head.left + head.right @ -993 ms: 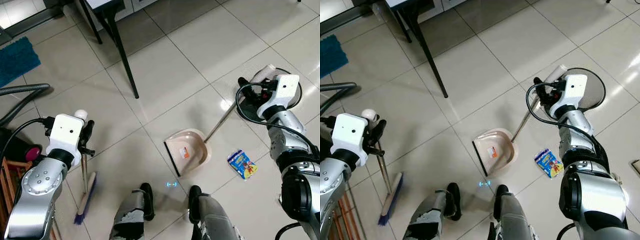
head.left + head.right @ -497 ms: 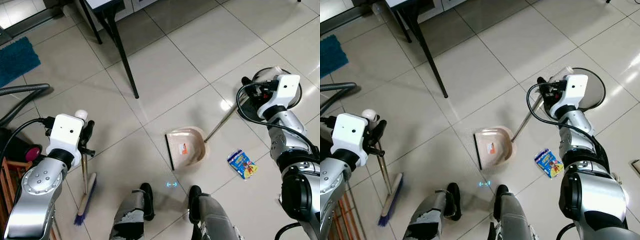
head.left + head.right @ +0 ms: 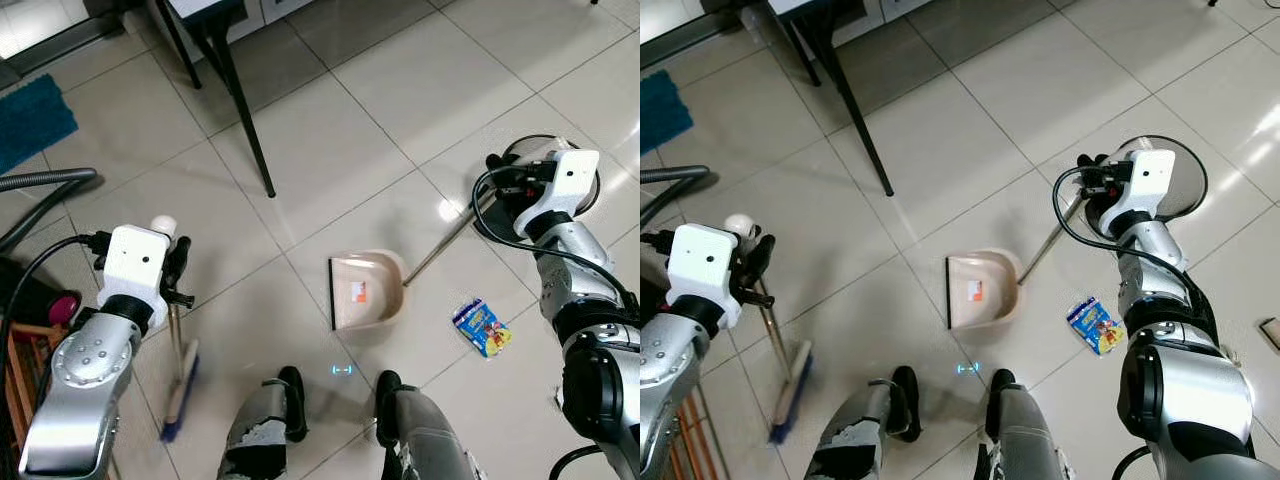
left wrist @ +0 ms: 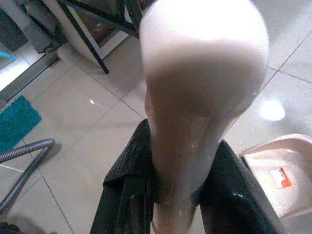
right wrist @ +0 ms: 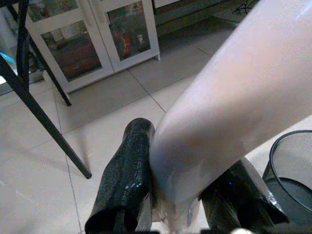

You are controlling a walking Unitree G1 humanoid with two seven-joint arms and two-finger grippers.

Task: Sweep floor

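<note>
the left gripper (image 4: 178, 195) has its jaws clamped on the broom (image 3: 178, 375) handle, brush head on the floor by the robot's left foot; the right gripper (image 5: 185, 200) has its jaws clamped on the dustpan (image 3: 365, 290) handle, pan flat on the tiles ahead; the snack packet (image 3: 481, 326) lies just right of the pan; i'd turn the pan's mouth toward it, keep the lip down, then sweep across.

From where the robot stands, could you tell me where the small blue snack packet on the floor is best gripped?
The small blue snack packet lies flat on the tile, so come from above and pinch across its narrow width at one raised crimped end; the flat middle likely offers the fingers little purchase.
</note>
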